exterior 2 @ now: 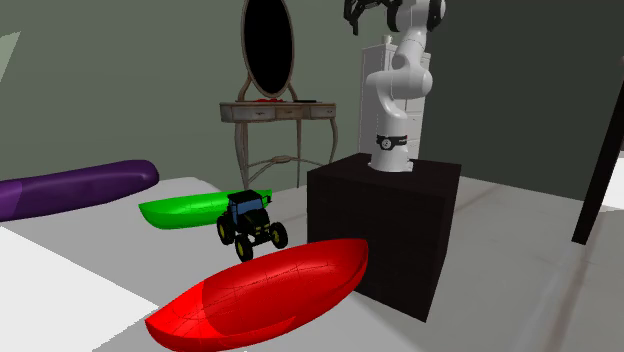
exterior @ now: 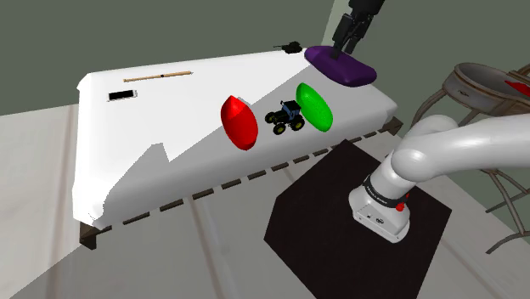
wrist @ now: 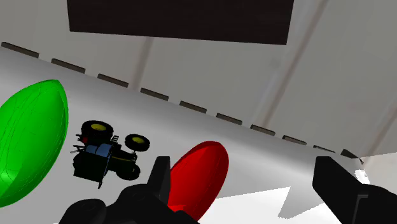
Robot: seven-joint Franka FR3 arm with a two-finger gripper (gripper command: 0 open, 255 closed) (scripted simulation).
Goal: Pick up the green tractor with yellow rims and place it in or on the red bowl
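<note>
- the gripper (exterior: pixel 346 41) hangs at the top right of the shoulder view, above the purple bowl (exterior: pixel 341 66). in the second exterior view it is at the top edge, right of centre (exterior 2: pixel 365 15).
- in the wrist view its two black fingers (wrist: pixel 343 188) stand wide apart with nothing clasped between them, and the white table (wrist: pixel 267 162) shows through the gap.
- the tractor (exterior: pixel 286 117), dark-bodied with a blue cab and yellow rims, stands upright on its wheels at the centre of the shoulder view, between the red bowl (exterior: pixel 239 122) and the green bowl (exterior: pixel 313 107), near both.
- in the second exterior view the tractor (exterior 2: pixel 250 225) sits mid-frame, just behind the red bowl (exterior 2: pixel 265 290) at the lower centre and in front of the green bowl (exterior 2: pixel 190 209).
- in the wrist view the tractor (wrist: pixel 105 153) lies between the green bowl (wrist: pixel 28 137) and the red bowl (wrist: pixel 197 175), well apart from the fingers.
- the black stand (exterior: pixel 340 212) fills the lower right of the shoulder view.
</note>
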